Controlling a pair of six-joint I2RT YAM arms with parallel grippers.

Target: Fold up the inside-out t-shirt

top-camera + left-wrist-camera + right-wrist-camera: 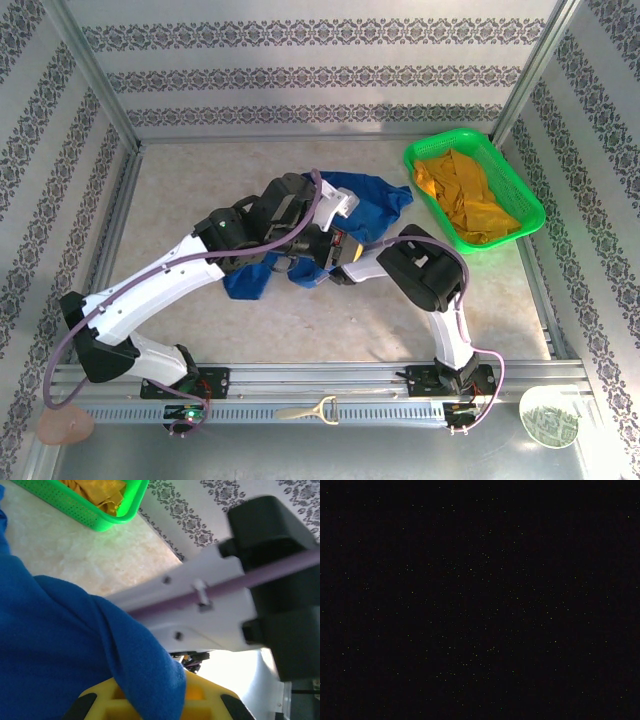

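The royal-blue t-shirt (378, 196) lies bunched in the middle of the table, with a second lump (248, 282) toward the front. No print shows on it. My left gripper (336, 212) holds part of the bunch up off the table. In the left wrist view blue cloth (60, 645) drapes over the gripper's yellow body (212, 696) and hides the fingertips. My right gripper (335, 262) reaches in from the right, with its tip pushed into the cloth under the left arm. The right wrist view is black.
A green basket (420, 160) (75, 507) at the back right holds the mustard-yellow garment (470, 195) (106, 492). The right arm's white link (200, 605) crosses close in front of the left wrist. Patterned walls and metal posts ring the table.
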